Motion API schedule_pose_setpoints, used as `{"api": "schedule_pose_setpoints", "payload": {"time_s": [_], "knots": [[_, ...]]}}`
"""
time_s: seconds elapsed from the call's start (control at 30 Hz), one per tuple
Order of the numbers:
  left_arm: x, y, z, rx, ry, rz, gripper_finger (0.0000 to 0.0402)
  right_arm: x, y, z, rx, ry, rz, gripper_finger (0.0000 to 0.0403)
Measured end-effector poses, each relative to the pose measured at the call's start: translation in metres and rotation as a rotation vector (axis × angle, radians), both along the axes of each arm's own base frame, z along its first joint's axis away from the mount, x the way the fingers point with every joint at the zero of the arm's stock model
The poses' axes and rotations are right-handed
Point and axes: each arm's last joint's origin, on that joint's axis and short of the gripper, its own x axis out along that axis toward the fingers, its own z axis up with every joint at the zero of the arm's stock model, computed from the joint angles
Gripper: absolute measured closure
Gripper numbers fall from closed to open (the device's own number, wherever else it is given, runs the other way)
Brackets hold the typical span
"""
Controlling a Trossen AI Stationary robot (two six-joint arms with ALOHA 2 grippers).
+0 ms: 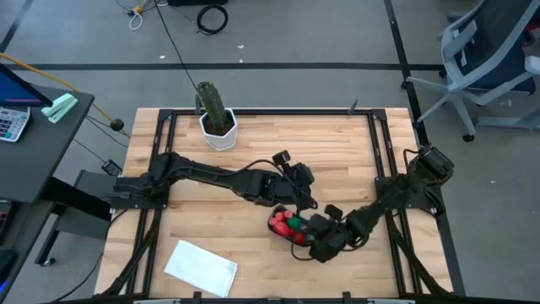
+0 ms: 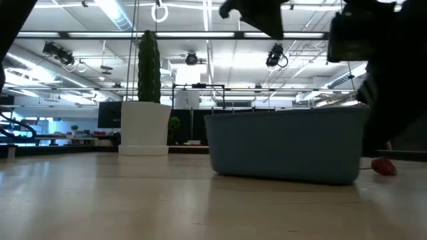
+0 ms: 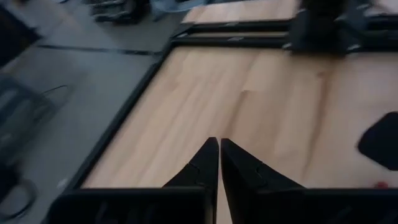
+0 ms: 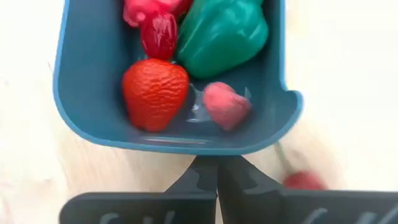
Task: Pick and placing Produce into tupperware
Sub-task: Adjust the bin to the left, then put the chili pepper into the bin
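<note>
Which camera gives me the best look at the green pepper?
The right wrist view: the green pepper shows large in the tupperware close up. The high view shows a green speck; low and left wrist views show none.

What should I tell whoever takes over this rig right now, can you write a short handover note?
Left claw: shut, empty, over bare table beside the tupperware.
Right claw: shut, empty, low at the near wall of the tupperware.
Tupperware sits near the middle of the table's near half, between the two arms.
Done: inside it lie a strawberry, a green pepper, a pink piece and more red pieces.
Left: one red piece lies on the table just outside the tupperware; it is not yet picked. Whether others remain cannot be told, the arms hide that area.
Cactus and white sheet are not part of the job.
</note>
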Motion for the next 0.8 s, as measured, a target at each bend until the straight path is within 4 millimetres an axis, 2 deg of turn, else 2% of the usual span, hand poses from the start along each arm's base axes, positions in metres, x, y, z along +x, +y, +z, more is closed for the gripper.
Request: {"api": "schedule_pose_setpoints", "payload": {"time_s": [0.27, 0.4, 0.5, 0.7, 0.8], "knots": [[-0.036, -0.018, 0.022, 0.044, 0.004, 0.137, 0.039, 0.014, -0.015, 0.019, -0.057, -0.025, 0.084, 0.04], [-0.05, -0.031, 0.034, 0.054, 0.018, 0.107, 0.0394, 0.001, -0.011, 0.03, 0.006, 0.042, 0.195, 0.0394], [-0.053, -0.037, 0.035, 0.062, 0.023, 0.092, 0.0392, -0.012, -0.007, 0.042, 0.06, 0.081, 0.267, 0.0385], [-0.066, -0.034, 0.043, 0.15, 0.126, 0.051, 0.0377, -0.037, -0.009, 0.066, 0.068, 0.104, 0.305, 0.0348], [-0.079, -0.029, 0.059, 0.149, 0.119, 0.059, 0.0377, -0.042, -0.011, 0.07, 0.056, 0.118, 0.314, 0.0325]]}}
